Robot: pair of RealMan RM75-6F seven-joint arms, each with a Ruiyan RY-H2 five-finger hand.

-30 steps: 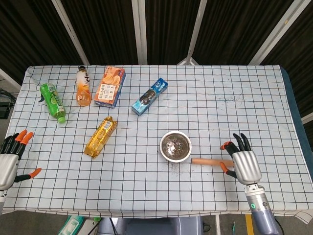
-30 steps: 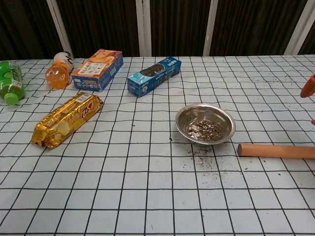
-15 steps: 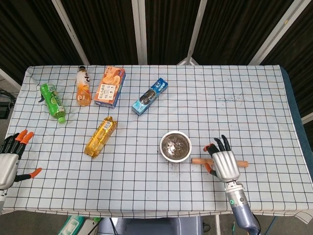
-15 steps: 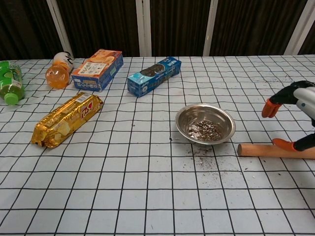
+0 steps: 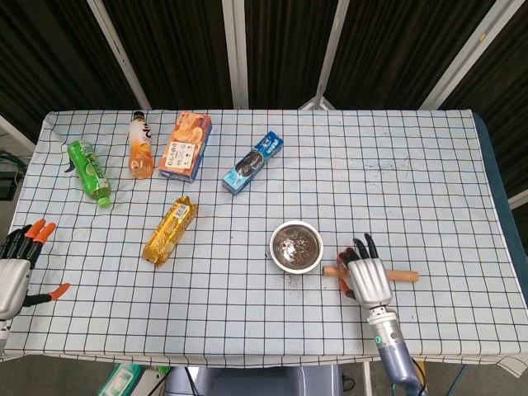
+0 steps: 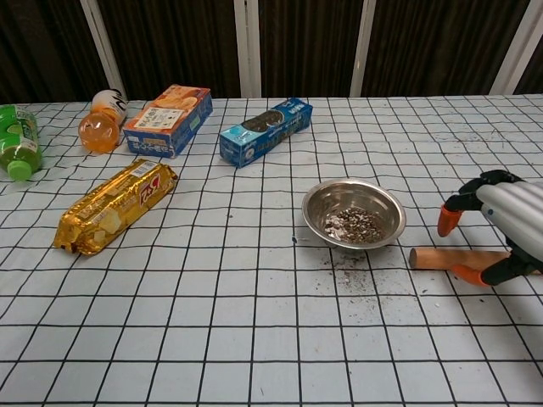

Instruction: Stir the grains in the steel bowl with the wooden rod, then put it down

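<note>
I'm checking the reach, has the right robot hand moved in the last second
Yes. The right robot hand has moved left along the wooden rod, toward the steel bowl, and now is low and half-open around the rod's bowl end.

Tablecloth: white, black grid lines. Steel bowl: shiny silver, grey-brown grains inside, a few dark specks on the cloth beside it. Wooden rod: light orange-brown. Right hand: silver-grey back, black fingers, orange tips. Left hand: same scheme. Bottle: green, white label. Second bottle: orange, white top half. Box: orange with blue sides. Long box: blue, dark print. Snack pack: gold, red lettering. Backdrop: black panels, white struts.
</note>
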